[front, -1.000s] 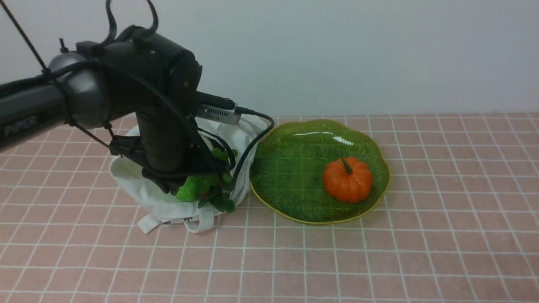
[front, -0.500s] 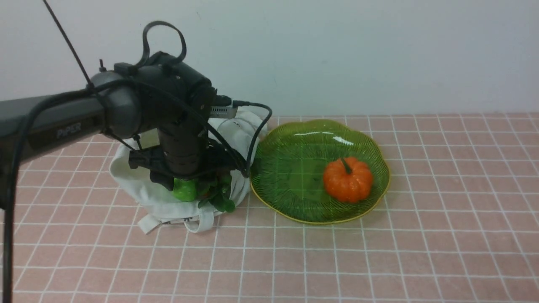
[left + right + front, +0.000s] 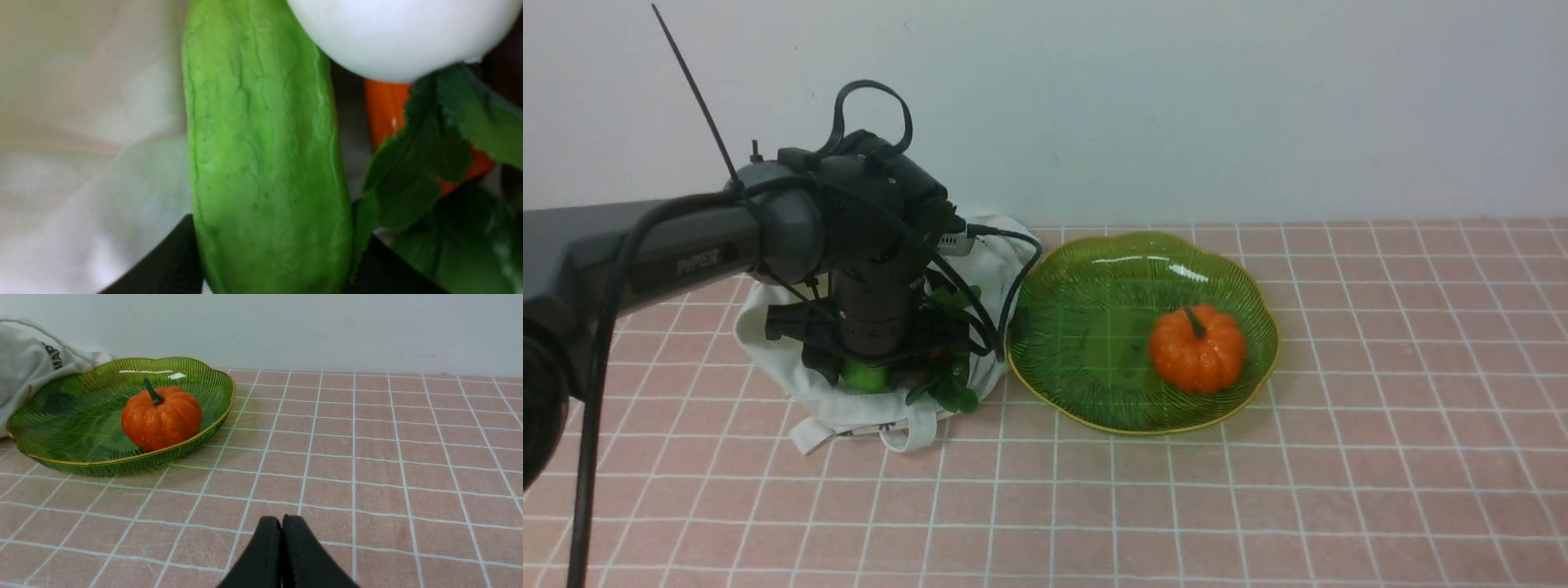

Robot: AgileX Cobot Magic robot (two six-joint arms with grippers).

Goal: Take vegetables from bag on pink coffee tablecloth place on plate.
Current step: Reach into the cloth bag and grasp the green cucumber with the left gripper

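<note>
The off-white bag (image 3: 796, 384) lies on the pink grid tablecloth (image 3: 1258, 506), just left of the green ribbed plate (image 3: 1086, 327). My left gripper (image 3: 278, 228) is down inside the bag. Its two black fingers (image 3: 171, 265) are open on both sides of the bright green cucumber (image 3: 265, 163), which peeks out under the wrist in the front view (image 3: 862, 376). The white radish (image 3: 392, 36) and the orange carrot (image 3: 384, 110) with green leaves lie beside it. My right gripper (image 3: 282, 522) is shut and empty, low over the cloth to the right of the plate (image 3: 61, 428).
A round orange pumpkin (image 3: 1197, 347) with a green stem sits in the right half of the plate and also shows in the right wrist view (image 3: 161, 416). The bag's strap handles (image 3: 907, 429) lie toward the front. A pale wall stands right behind the table.
My left arm has come down and moved farther away into the bag. The wrist now covers most of the cucumber and leaves. Plate and pumpkin have not moved.
</note>
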